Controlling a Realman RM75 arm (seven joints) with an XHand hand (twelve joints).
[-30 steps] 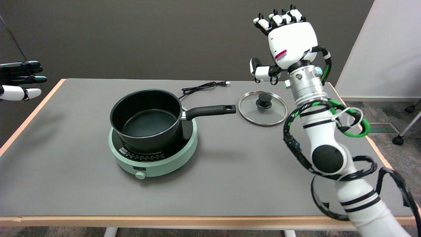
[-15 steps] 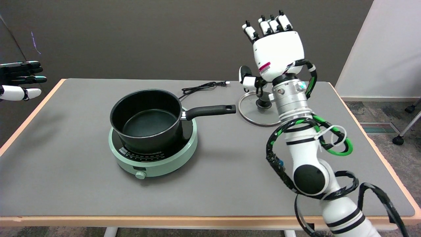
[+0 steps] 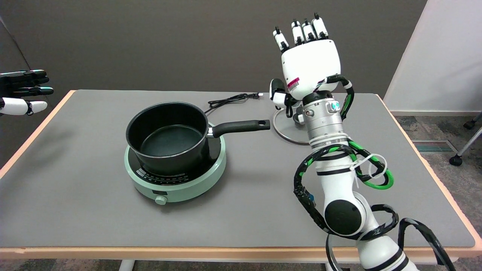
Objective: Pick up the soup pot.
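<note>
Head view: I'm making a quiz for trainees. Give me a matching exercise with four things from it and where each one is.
Things:
1. soup pot
2. glass lid
3. power cord
4. right hand

Places:
A. raised in the air above the table's far right part, holding nothing
B. on the green induction cooker
C. flat on the table, partly hidden behind the right arm
D. coiled on the table behind the pot

Pairs: 1-B, 2-C, 3-D, 4-A

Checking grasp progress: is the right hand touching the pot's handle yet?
Apart. The head view shows bare table between the right hand and the tip of the soup pot's handle.
</note>
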